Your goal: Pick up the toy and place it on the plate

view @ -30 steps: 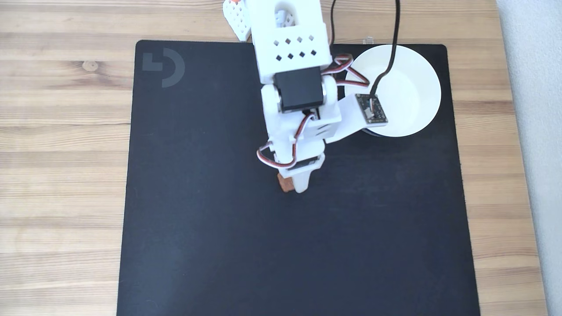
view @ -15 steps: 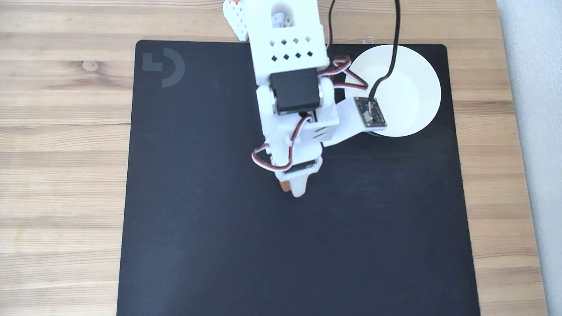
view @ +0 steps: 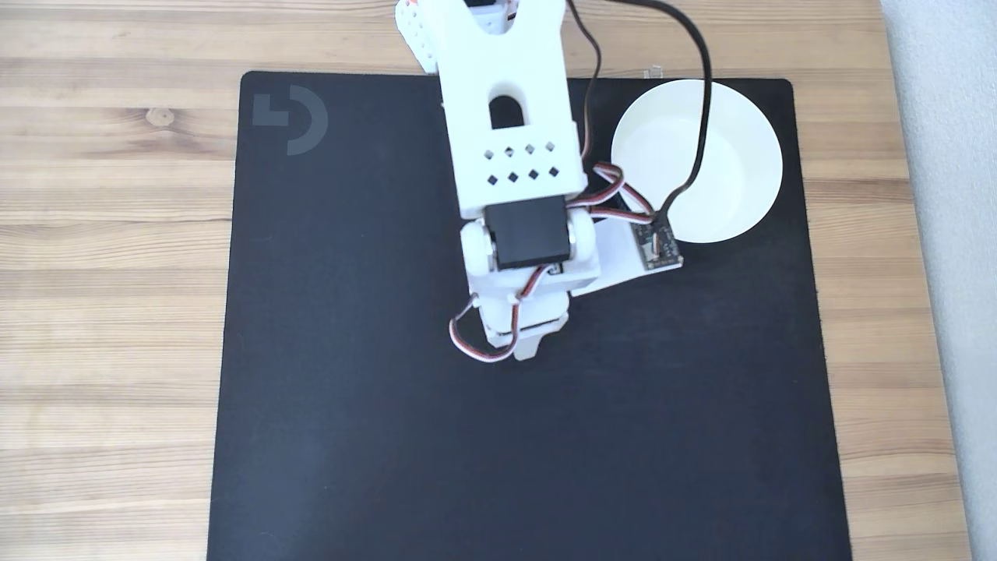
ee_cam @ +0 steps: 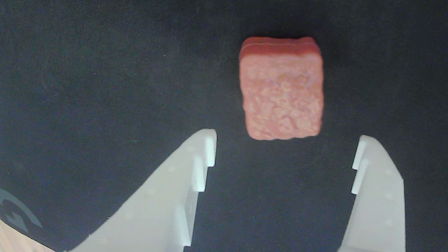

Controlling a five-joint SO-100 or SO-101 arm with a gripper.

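Wooden table (view: 117, 234) is carrying a black mat (view: 350, 436). White arm (view: 510, 140) is reaching down over the mat's middle. In the wrist view the gripper (ee_cam: 284, 145) is hanging partly open, both white fingers (ee_cam: 196, 164) empty, nothing between them. The toy (ee_cam: 281, 89), a rough reddish-brown block, is lying flat on the mat just beyond the fingertips, untouched. The plate (view: 724, 148), white, is sitting well apart at the mat's upper right corner in the fixed view.

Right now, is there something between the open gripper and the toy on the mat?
No. In the wrist view the gripper is open, and only bare black mat lies between its fingertips and the toy.
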